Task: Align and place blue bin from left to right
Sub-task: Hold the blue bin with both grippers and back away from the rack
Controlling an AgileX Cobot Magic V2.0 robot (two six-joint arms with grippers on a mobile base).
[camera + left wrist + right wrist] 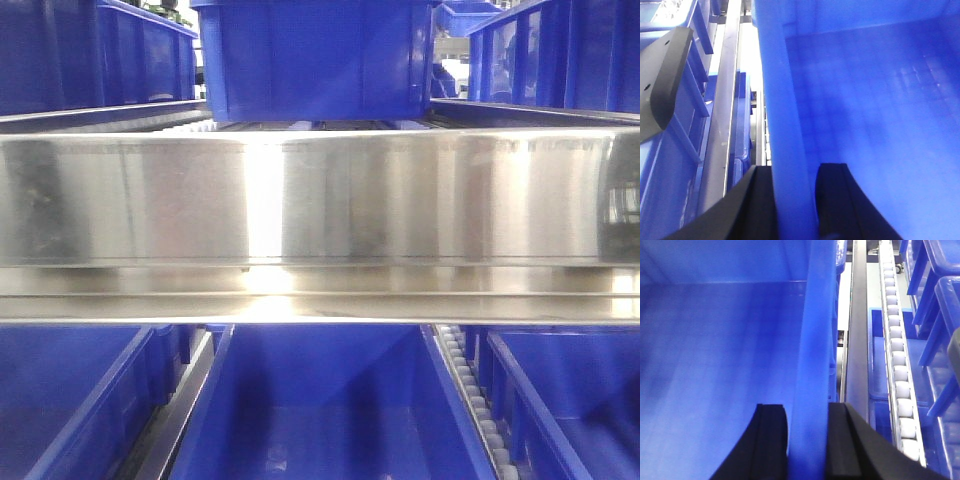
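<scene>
The bin [875,110] is held between both arms; the left gripper [794,205] is closed on its left wall [777,90], one finger outside and one inside, and the right gripper [807,445] is clamped likewise on the right wall [815,330]. The bin thus lies directly between the grippers, and neither arm is nearer than the other; its long axis runs away from the wrists, parallel to the rail [857,340] and the roller track [897,370] of the rack. A shift to the right is judged to be what the task calls for, so that side matters most; the rail lies just beside the right wall, with the track and the right bins [935,300] beyond it. On the left a second rail [722,125] and the left bins [685,145] are seen near the left wall.

Nothing is seen inside the held bin; its floor is bare as far as it is shown. In the front view no gripper is shown; a steel beam [320,195] crosses the rack, with bins above and below; the lower ones appear empty, and the insides of the upper ones are hidden. Whether the lower middle bin [320,400] is the held one cannot be told.
</scene>
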